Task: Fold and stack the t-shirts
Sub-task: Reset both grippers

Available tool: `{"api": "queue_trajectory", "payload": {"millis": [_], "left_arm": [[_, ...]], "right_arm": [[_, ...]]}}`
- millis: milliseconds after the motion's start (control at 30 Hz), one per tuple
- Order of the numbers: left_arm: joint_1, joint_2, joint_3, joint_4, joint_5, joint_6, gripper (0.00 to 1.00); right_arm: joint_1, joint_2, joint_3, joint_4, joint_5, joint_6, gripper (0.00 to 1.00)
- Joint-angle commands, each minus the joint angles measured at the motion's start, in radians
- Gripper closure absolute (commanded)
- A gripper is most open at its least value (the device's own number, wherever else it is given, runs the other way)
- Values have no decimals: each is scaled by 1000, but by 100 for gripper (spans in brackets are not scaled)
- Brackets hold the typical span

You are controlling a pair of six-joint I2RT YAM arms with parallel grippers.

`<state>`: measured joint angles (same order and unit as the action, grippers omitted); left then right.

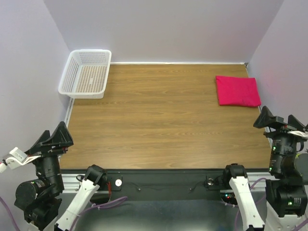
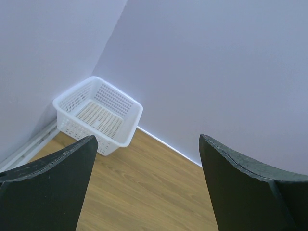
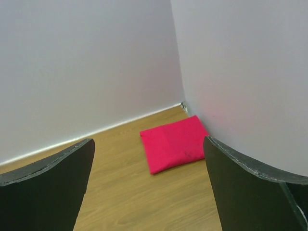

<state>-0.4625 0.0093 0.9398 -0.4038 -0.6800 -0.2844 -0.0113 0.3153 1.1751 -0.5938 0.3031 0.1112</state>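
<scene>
**Sam:** What is showing on your screens?

**Me:** I am looking down at the brown wooden table (image 1: 159, 120) from above. The pink t-shirt (image 1: 237, 90) is lying flat on it, folded into a neat square shape. It is sitting in the far right corner, just beside the right wall.

**Sam:** Is a claw touching it?

**Me:** No. The right gripper (image 1: 278, 120) is hanging over the near right edge of the table, well apart from the shirt. Its two black fingers (image 3: 53, 187) are standing spread wide. Through its wrist camera I am seeing the shirt lying far off, between the two fingers.

**Sam:** And your other arm?

**Me:** The left gripper (image 1: 55, 136) is hanging at the near left edge of the table. Its fingers (image 2: 48, 192) are standing spread wide too, and they are pinching nothing. It is pointing at the white basket (image 1: 86, 73), which is sitting in the far left corner, close against the left wall.

**Sam:** Are the basket and the shirt close together?

**Me:** No, they are sitting at opposite sides of the table, well apart.
</scene>
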Motion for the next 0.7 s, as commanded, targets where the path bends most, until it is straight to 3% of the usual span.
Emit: {"api": "queue_trajectory", "payload": {"millis": [0,667], "left_arm": [[7,-32,-16,98,5,57,1],[7,-31,-73,165,-21,45,1]], "right_arm": [[31,13,-20,57,-35,-19,0],[33,10,-63,94,-68,-7,0]]}}
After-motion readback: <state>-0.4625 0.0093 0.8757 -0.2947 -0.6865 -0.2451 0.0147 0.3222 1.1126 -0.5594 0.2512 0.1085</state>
